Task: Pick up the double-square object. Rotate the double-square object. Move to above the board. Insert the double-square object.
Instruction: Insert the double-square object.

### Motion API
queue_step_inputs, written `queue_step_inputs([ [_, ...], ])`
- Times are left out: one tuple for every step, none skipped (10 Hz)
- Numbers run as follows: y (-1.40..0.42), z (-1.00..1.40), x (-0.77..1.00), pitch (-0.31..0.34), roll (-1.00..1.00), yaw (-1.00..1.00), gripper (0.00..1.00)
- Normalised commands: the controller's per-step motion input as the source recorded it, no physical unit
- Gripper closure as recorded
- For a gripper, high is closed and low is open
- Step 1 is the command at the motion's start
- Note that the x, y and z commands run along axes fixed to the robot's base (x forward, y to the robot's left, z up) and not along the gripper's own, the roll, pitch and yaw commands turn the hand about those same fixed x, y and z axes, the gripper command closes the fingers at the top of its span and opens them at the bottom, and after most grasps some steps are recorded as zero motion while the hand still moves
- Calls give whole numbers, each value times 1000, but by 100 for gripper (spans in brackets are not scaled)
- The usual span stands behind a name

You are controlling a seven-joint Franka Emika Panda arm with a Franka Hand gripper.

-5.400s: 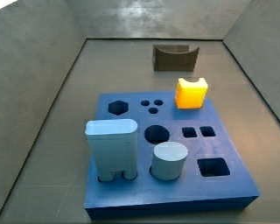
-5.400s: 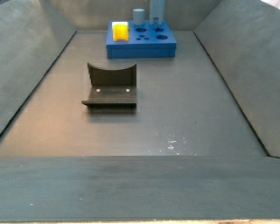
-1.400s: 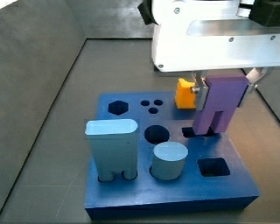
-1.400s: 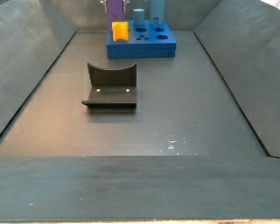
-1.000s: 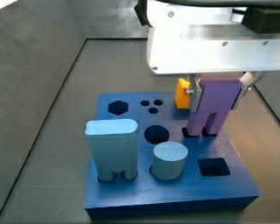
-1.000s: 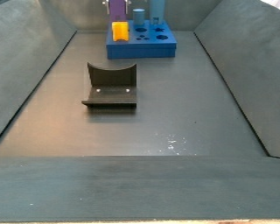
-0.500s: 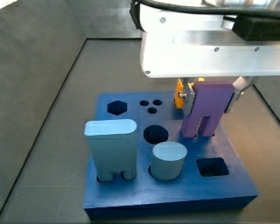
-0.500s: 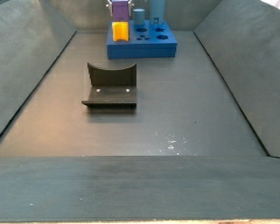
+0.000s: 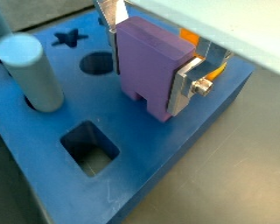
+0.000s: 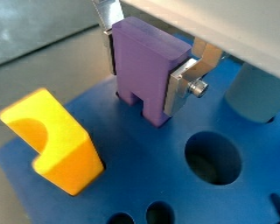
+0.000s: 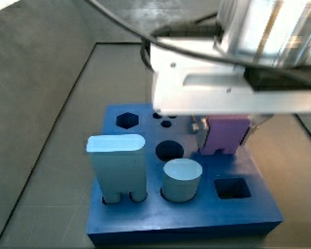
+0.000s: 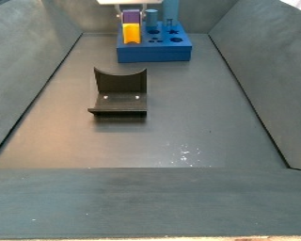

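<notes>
The double-square object (image 9: 146,63) is a purple block with two square legs. It stands upright between the fingers of my gripper (image 9: 150,59), which is shut on it. It also shows in a wrist view (image 10: 143,72) and in a side view (image 11: 225,134). Its legs reach partly down into the blue board (image 11: 132,209) near the right edge; how deep they sit is hidden. In a side view the gripper (image 12: 132,8) is over the board (image 12: 179,52) at the far end.
On the board stand a yellow piece (image 10: 55,153), a light-blue cylinder (image 11: 182,180) and a tall light-blue block (image 11: 117,167). A square hole (image 9: 90,147) and a round hole (image 10: 213,157) are open. The fixture (image 12: 118,91) stands mid-floor.
My gripper has come down with the purple object, from above the board until its legs are partly down in the board's two square holes. The other pieces have shifted slightly with the board.
</notes>
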Motion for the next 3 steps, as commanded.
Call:
queue_step_inputs([
  [80, 0, 0, 40, -131, -29, 100],
  [0, 0, 0, 0, 6, 0, 100],
  [0, 0, 0, 0, 0, 0, 100],
])
